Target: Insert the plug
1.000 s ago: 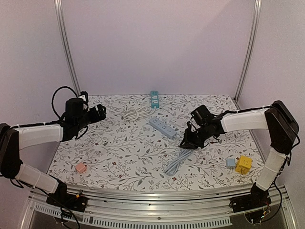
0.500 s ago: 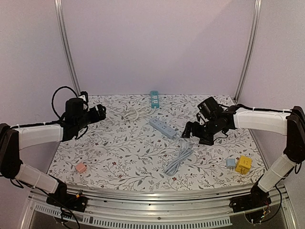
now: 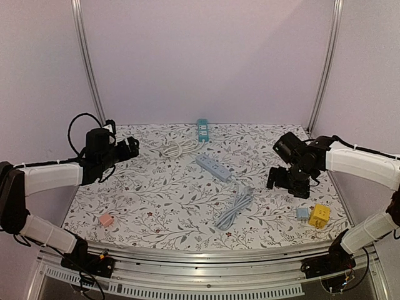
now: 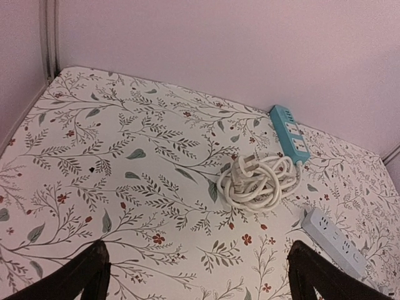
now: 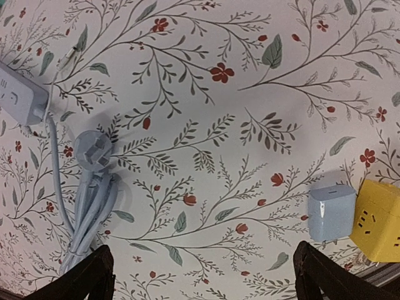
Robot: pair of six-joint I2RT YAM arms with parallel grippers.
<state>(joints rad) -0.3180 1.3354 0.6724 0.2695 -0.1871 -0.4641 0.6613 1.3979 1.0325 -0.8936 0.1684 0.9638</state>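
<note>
The round pale-grey plug (image 5: 94,150) lies on the floral table (image 5: 219,112), heading its folded cable, which trails toward the near edge. It sits just left of the right hand (image 3: 287,184), wide and empty. The left hand (image 3: 132,147), also wide, is farther.

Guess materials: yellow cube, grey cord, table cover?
Yellow cube: looks like hard moulded plastic, satin; crisp edges, cut socket slots.
Grey cord: likely flexible PVC jacket, smooth, slight sheen; folds into a bundle.
Table cover: matte printed floral sheet; fabric or vinyl, can't tell.
</note>
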